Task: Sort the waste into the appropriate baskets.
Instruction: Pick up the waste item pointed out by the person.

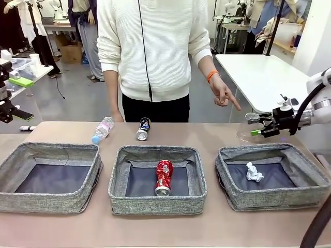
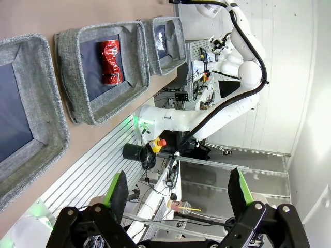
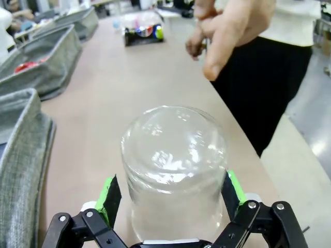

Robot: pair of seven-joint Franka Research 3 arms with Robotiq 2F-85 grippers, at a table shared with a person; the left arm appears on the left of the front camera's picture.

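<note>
While a person's finger [image 3: 213, 66] points nearby, right hand [image 3: 170, 194] straddles the cup [image 3: 173, 150].

Three baskets [image 1: 46, 201] [image 1: 155, 204] [image 1: 274, 199], five waste items [image 1: 103, 129] [image 1: 143, 128] [image 1: 163, 177] [image 1: 254, 171] [image 1: 245, 133]

The light brown tabletop [image 1: 207, 133] carries three grey woven baskets in a row along its near side: left basket [image 1: 46, 202], middle basket [image 1: 155, 204] and right basket [image 1: 269, 199], each apart from the next. Toward the far edge, a clear blue-capped bottle [image 1: 102, 129] and a dark can [image 1: 143, 129] lie on their sides near each other. A clear plastic cup [image 1: 247, 129] lies farther right.
</note>
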